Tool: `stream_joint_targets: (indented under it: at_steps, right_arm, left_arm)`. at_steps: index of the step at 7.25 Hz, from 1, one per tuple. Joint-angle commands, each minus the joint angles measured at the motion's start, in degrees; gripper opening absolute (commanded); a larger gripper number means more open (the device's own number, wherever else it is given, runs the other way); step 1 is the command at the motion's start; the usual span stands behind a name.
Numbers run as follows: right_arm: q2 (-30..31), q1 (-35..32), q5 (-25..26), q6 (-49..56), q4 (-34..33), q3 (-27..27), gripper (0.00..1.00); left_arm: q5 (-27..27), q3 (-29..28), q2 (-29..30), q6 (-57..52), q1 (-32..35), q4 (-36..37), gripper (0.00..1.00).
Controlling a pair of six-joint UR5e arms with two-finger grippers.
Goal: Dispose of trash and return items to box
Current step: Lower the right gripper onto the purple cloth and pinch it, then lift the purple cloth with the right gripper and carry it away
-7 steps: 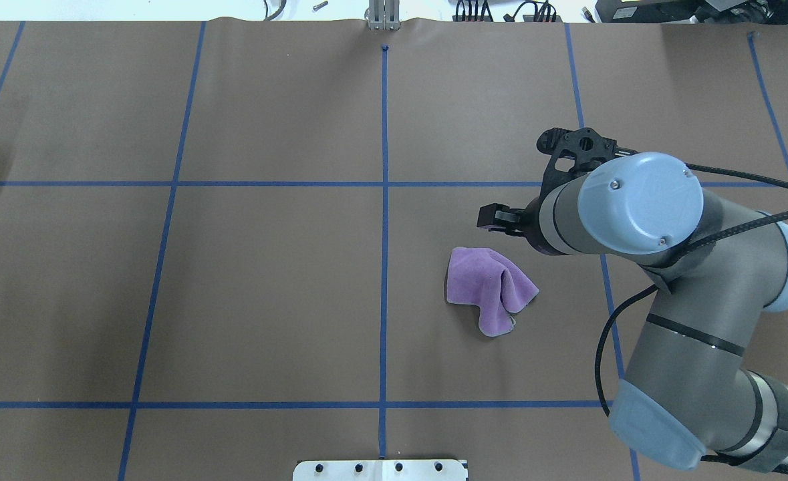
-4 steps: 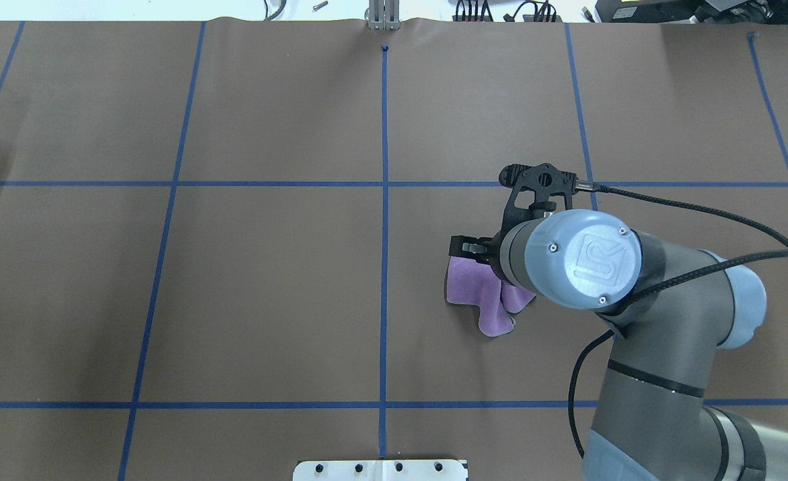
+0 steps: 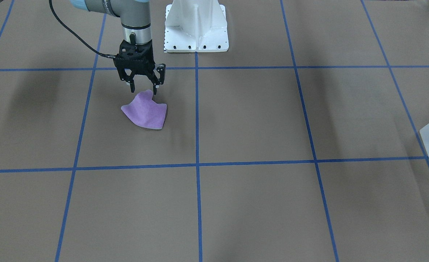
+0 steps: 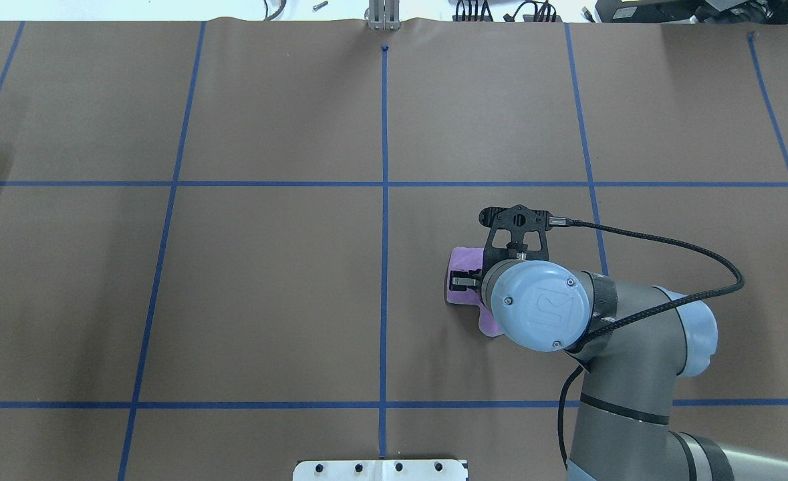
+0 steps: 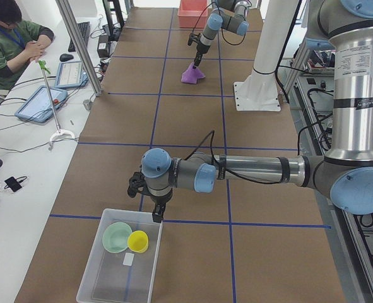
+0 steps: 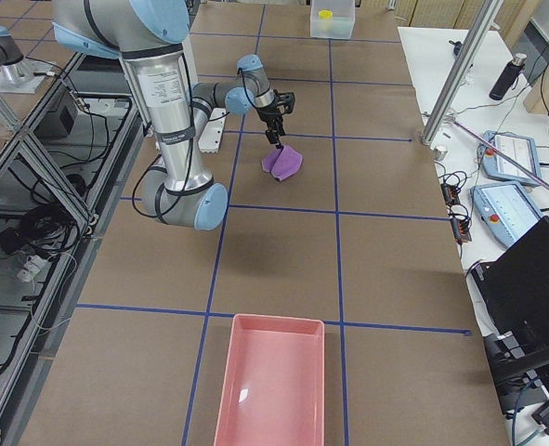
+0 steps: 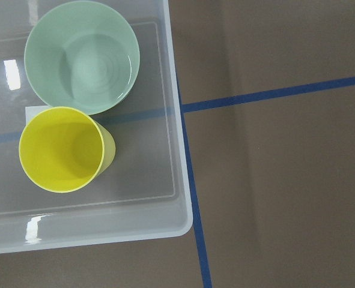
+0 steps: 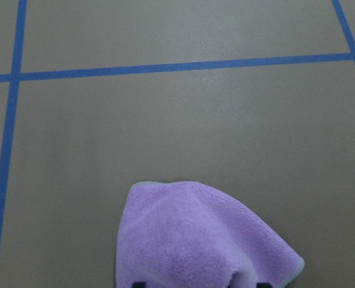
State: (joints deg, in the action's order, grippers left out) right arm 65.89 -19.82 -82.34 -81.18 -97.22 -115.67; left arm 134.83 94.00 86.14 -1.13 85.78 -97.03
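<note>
Closing the right gripper (image 3: 143, 90), spread open just above the purple cloth (image 3: 145, 112), should work best once both fingers straddle its raised peak.

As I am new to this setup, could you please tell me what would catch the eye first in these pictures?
The purple cloth lies crumpled on the brown table, the right gripper open just above its raised fold. At the table's left end, a clear box holds a green bowl and a yellow cup, the left gripper near its rim.
</note>
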Motion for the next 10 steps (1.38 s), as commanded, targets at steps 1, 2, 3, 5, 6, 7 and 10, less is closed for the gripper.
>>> stream_joint_targets:
  at_steps: [1, 2, 3, 5, 6, 7, 10]
  right_arm:
    - [0.0, -1.4, 0.3, 1.6, 0.1, 0.3, 0.48]
    - [0.0, -1.7, 0.3, 1.6, 0.0, 0.3, 0.31]
    - [-0.1, -2.0, 0.3, 1.5, 0.1, 0.1, 0.00]
    - [-0.3, -2.7, 0.3, 1.4, 0.0, -0.2, 0.00]
    - [-0.5, -3.6, -0.3, 1.6, -0.2, -1.1, 0.00]
    - [-0.4, -6.3, -3.2, 2.9, -0.7, -3.0, 0.00]
    - [0.5, -23.4, -21.0, 21.1, -8.3, -10.3, 0.00]
  left_arm:
    - [0.0, -0.1, 0.0, 0.0, 0.1, 0.0, 0.99]
    - [0.0, -0.3, 0.0, 0.1, 0.0, 0.0, 0.99]
    - [0.0, -0.4, 0.0, 0.0, 0.0, -0.1, 0.99]
    - [0.0, -0.4, 0.0, 0.0, 0.1, -0.1, 0.99]
    - [0.0, -0.5, -0.1, 0.1, 0.1, -0.1, 0.99]
    - [0.0, -1.0, -0.4, 0.4, 0.2, 0.0, 0.99]
    - [0.0, -1.5, -0.4, 0.5, 0.5, 0.2, 0.99]
